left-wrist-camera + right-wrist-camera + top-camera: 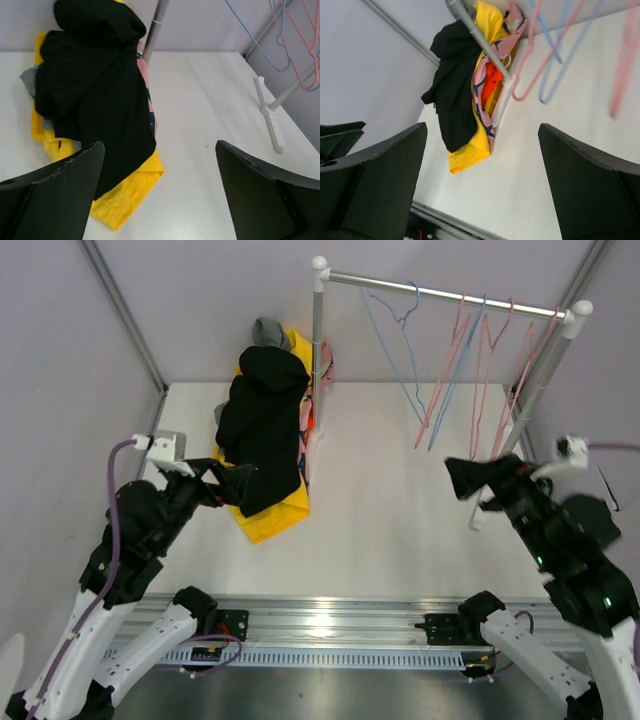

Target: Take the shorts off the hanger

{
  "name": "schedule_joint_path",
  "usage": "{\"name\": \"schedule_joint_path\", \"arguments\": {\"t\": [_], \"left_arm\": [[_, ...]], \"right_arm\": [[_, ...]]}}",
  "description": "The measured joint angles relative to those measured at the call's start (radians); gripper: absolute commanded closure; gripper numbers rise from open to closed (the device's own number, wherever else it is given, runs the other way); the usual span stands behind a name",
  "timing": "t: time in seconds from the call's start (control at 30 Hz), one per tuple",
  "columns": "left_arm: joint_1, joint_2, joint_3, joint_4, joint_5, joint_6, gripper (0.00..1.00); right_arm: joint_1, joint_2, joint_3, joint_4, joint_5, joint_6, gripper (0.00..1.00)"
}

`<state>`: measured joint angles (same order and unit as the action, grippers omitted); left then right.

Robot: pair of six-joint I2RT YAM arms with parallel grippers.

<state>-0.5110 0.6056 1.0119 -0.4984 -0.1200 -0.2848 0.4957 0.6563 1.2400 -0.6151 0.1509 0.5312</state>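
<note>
The shorts lie in a pile on the white table, left of the rack's left post (318, 330). Black shorts (262, 430) lie on top, over large yellow shorts (275, 520). Grey shorts (268, 332) peek out at the back. Pink patterned shorts (482, 87) and orange-red shorts (492, 80) show along the post side. Several blue and pink hangers (450, 370) hang bare on the rail (440, 295). My left gripper (225, 480) stands open beside the pile's near end, holding nothing. My right gripper (465, 480) stands open below the hangers, also holding nothing.
The rack's right post and its white foot (267, 112) stand at the table's right side. Grey walls close in the back and both sides. A metal rail (330, 625) with both arm bases runs along the near edge.
</note>
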Motion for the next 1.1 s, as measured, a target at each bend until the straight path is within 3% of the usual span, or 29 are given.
{"name": "schedule_joint_path", "arguments": {"t": [0.17,0.37,0.6,0.83,1.1], "left_arm": [[-0.001,-0.127,-0.01,-0.05,-0.149,0.024,0.01],[-0.001,-0.148,-0.039,-0.106,-0.317,0.057,0.01],[-0.002,-0.286,-0.225,-0.095,-0.334,0.089,0.01],[-0.002,-0.404,-0.313,-0.051,-0.368,0.102,0.01],[-0.002,-0.348,-0.322,-0.05,-0.331,0.067,0.01]], "right_arm": [[0.0,-0.302,-0.075,-0.109,0.109,0.019,0.0],[-0.003,-0.352,-0.089,-0.225,0.199,0.027,0.01],[-0.009,-0.531,-0.335,-0.235,0.199,0.021,0.01],[-0.022,-0.547,-0.335,-0.197,0.181,-0.035,0.01],[-0.022,-0.46,-0.335,-0.154,0.174,-0.1,0.01]]}}
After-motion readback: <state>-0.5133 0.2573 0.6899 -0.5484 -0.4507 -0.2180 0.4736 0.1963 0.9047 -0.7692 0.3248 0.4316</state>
